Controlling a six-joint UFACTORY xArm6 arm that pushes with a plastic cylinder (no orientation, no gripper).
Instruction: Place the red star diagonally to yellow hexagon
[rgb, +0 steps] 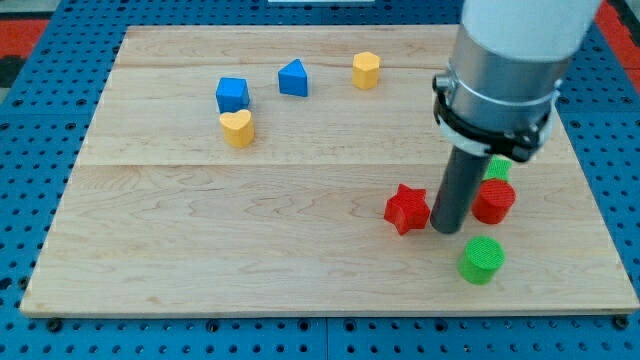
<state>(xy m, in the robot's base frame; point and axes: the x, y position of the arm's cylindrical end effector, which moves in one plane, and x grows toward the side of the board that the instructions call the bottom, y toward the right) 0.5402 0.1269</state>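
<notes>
**Mia:** Red is the one we want, right? Where is the red star (407, 209)?

**Sam:** It sits a little below and right of the middle of the wooden board (200, 250). My tip (447, 230) is just beside it, on the side nearer the right edge. They look like they touch, or almost do.

**Mia:** And the yellow hexagon (366, 70)?

**Sam:** Far away, close to the top edge, a bit right of the middle. So the star has a long way to go.

**Mia:** Does the arm have jaws to grab it?

**Sam:** No jaws at all, so nothing to open or shut. It is only a rod that pushes.

**Mia:** How do we push well?

**Sam:** I think the tip should go round to the side of the star nearer the bottom edge, then push up the board. A star has points, so it may spin. Push at its middle, slow and straight.

**Mia:** What is in the way?

**Sam:** A red round block (494, 201) and a green round block (482, 259) sit close to the tip, and another green block (497, 168) hides partly behind the arm. Move away from them gently. The blue cube (232, 94), blue triangle block (293, 78) and yellow heart (238, 128) are near the top left, well apart from the path.

**Mia:** Where do we stop?

**Sam:** Off one corner of the hexagon, not right under it and not right beside it
</notes>
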